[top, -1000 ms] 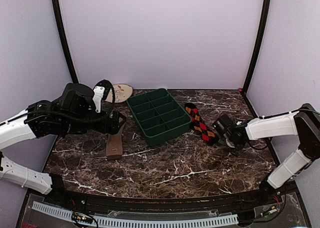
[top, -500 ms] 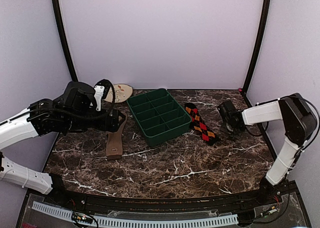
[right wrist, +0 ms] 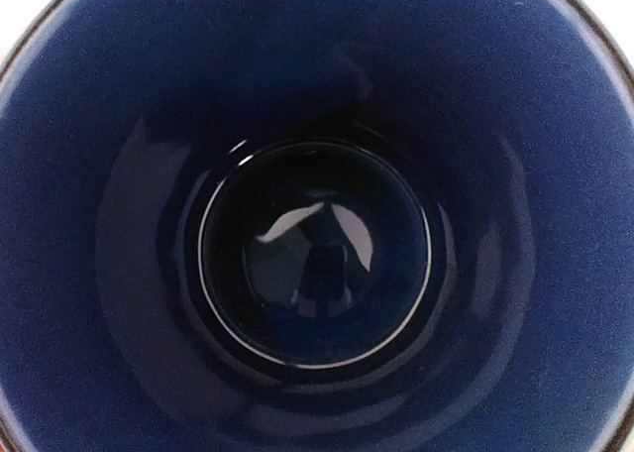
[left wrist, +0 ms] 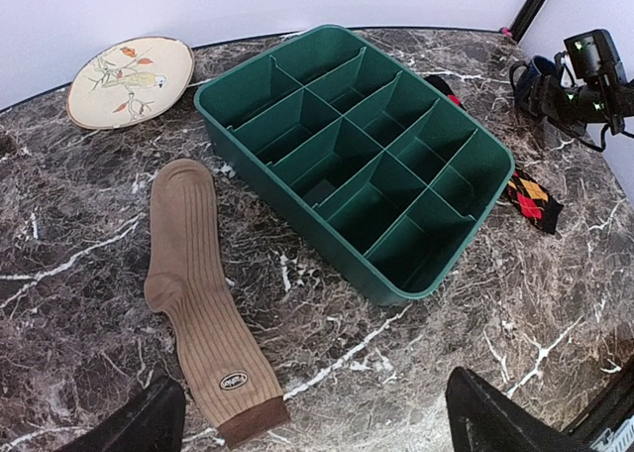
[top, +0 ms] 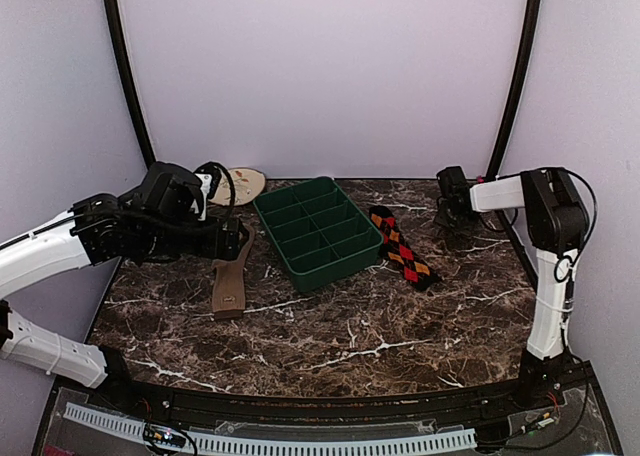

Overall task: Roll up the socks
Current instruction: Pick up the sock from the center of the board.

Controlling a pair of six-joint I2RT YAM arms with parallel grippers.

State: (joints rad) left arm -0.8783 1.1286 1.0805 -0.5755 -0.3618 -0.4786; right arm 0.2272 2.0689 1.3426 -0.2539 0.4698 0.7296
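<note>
While the tan sock (left wrist: 193,264) shows a label (left wrist: 233,381) (unreadable), left end effector (left wrist: 315,393) gapes; right end effector (left wrist: 580,75): part open.

Robot lab booth: blank pale walls (top: 320,76), marble-print table (top: 350,326).

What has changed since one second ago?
The right gripper swung away from the argyle sock to the far right corner, its camera looking into a dark blue cup. No grasp or release is visible. That sock, the tan sock, the tray and the left gripper hardly moved.
</note>
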